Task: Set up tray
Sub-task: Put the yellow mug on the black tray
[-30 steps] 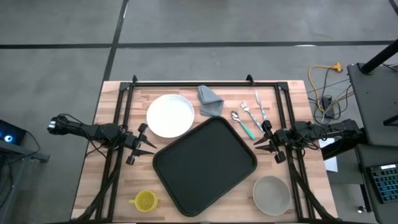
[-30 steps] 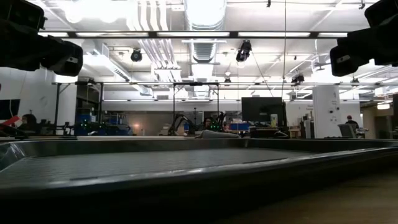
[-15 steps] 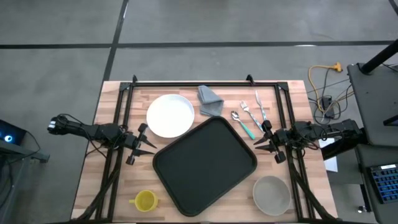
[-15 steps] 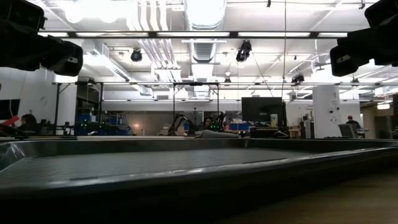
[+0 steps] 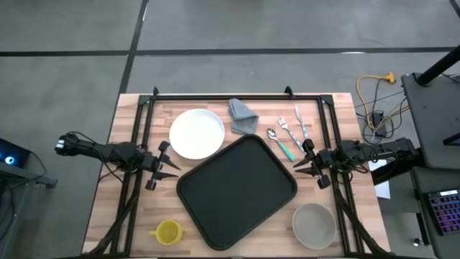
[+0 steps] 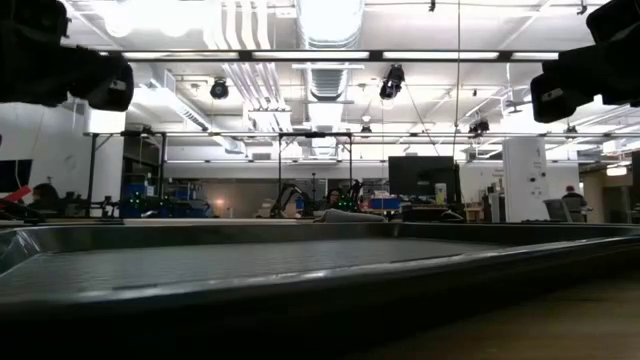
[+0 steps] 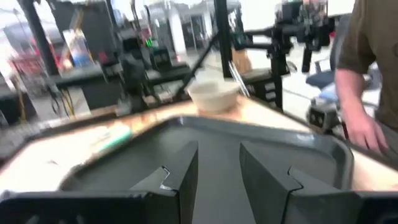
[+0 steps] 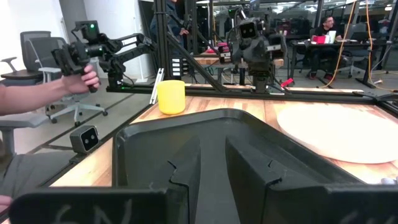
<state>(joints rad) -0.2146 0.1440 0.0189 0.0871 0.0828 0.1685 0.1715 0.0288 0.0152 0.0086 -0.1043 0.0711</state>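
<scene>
The black tray [image 5: 237, 191] lies slantwise on the middle of the wooden table, flat on its base. It fills the foreground of the low view as the tray [image 6: 300, 265]. My left gripper [image 5: 175, 167] hovers open just off the tray's left corner; its wrist view looks over the tray [image 7: 249, 137] between spread fingers. My right gripper [image 5: 297, 167] hovers open off the tray's right corner, facing the tray [image 8: 186, 134]. Neither touches anything.
Around the tray lie a white plate [image 5: 197, 133], a grey napkin [image 5: 242, 115], a teal-handled spoon, a fork and a knife, a yellow cup [image 5: 168, 232] and a grey bowl [image 5: 314, 223]. A person [image 7: 367, 87] stands beyond the table; a hand [image 8: 84, 78] holds a device.
In the low view the left arm's dark body at the top left has shifted up a little. The tray and the other things have stayed where they were.
</scene>
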